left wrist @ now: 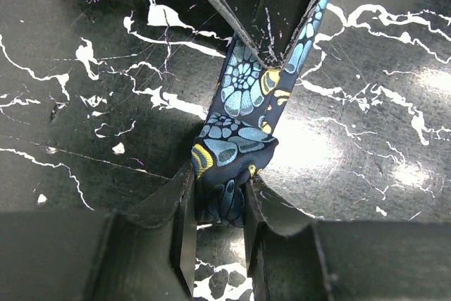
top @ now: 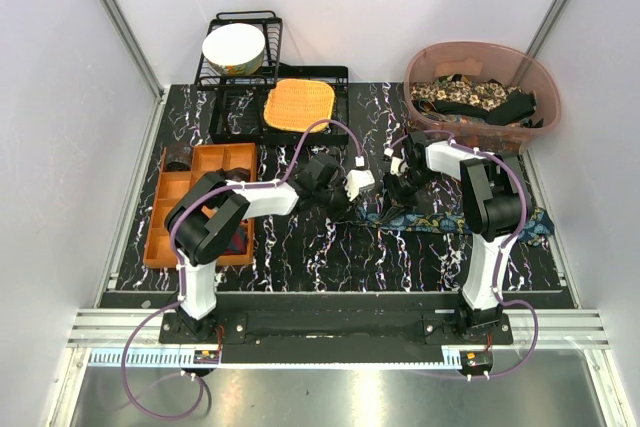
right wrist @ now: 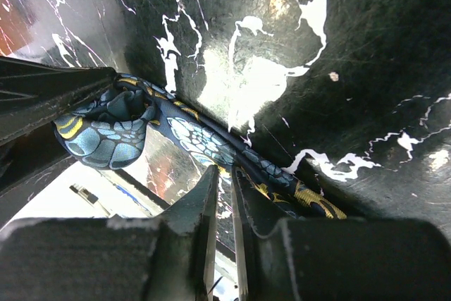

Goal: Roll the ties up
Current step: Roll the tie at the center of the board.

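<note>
The left hand (left wrist: 220, 192) holds the folded end of the dark blue tie (left wrist: 239, 96), the right hand (right wrist: 224, 181) pinches it just beside; the rest lies rightward on the counter (top: 300, 247)

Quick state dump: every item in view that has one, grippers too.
blue tie: unrolled, end bunched, rest trailing on the table.
left gripper: shut on the tie's bunched end.
right gripper: shut on the tie further along.
pink bin: holds a heap of unrolled ties.
bowl: propped in the dish rack.
orange mat: lying flat.
orange organizer: partly filled, contents unclear.
</note>
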### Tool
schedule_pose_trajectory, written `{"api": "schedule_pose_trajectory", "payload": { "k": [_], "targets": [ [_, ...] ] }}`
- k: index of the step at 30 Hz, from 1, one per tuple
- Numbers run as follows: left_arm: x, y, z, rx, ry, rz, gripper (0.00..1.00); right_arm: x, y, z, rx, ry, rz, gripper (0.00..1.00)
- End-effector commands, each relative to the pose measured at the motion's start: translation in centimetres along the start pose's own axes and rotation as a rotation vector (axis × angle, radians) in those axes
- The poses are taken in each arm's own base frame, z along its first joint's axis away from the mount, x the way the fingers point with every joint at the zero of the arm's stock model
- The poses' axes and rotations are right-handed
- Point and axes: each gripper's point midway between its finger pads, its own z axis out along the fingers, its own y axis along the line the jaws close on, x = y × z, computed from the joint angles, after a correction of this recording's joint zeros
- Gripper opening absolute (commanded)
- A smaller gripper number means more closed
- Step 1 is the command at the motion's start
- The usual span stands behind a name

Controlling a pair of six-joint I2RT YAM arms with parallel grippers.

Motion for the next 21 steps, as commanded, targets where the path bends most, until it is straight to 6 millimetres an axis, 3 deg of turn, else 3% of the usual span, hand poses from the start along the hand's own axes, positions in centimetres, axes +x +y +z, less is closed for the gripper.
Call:
{"api": "schedule_pose_trajectory", "payload": {
  "k": [1, 4, 7, 11, 14, 21],
  "targets": [
    [1.0, 2.3, -0.4, -0.101, 0.046, -0.001, 0.05, 0.6, -3.5, 1.5, 0.149, 0.031, -0.020, 0.19],
    [3.0, 2.3, 0.2, -0.125, 0.119, 0.029, 0.05, 0.3, -2.8, 1.2, 0.117, 0.022, -0.023, 0.20],
    [4.9, 1.9, 0.4, -0.133, 0.184, 0.060, 0.05, -0.5, -0.3, -0.1, 0.029, -0.020, -0.045, 0.26],
    [5.4, 1.4, 0.4, -0.145, 0.204, 0.114, 0.05, -1.5, 3.9, -2.8, -0.159, -0.089, -0.024, 0.40],
    [5.3, 1.2, 0.6, -0.146, 0.212, 0.134, 0.05, -1.7, 5.7, -3.7, -0.240, -0.106, -0.006, 0.47],
    [5.6, 0.7, 0.5, -0.126, 0.241, 0.145, 0.05, -2.2, 6.0, -2.5, -0.304, -0.113, 0.048, 0.54]
  ]
}}
